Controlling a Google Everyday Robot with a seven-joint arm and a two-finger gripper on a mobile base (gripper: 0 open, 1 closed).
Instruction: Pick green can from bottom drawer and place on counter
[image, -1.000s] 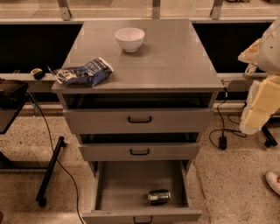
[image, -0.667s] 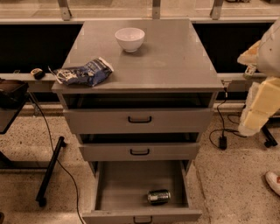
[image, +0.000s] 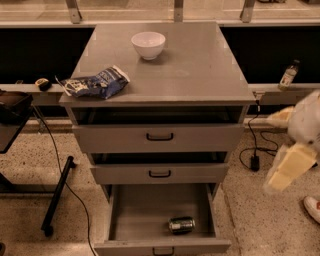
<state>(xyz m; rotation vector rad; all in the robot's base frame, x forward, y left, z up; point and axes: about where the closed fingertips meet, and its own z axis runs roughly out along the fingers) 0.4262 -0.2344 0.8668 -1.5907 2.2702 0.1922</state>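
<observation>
The green can (image: 181, 225) lies on its side on the floor of the open bottom drawer (image: 150, 210), near the drawer's front, right of centre. The counter (image: 200, 65) is the grey cabinet top above the three drawers. My gripper (image: 289, 167) is a blurred cream shape at the right edge of the camera view. It hangs beside the cabinet just above the height of the counter, well to the right of the can and above it, touching nothing.
A white bowl (image: 148, 44) stands at the back middle of the counter. A blue snack bag (image: 95, 83) lies at its front left corner. The two upper drawers are slightly open. A small bottle (image: 288, 75) stands on the right ledge. Cables and a black stand leg (image: 57, 192) lie on the floor.
My arm has dropped beside the counter's right edge to just above the height of the counter, uncovering the small bottle on the ledge. The can and drawers have not moved.
</observation>
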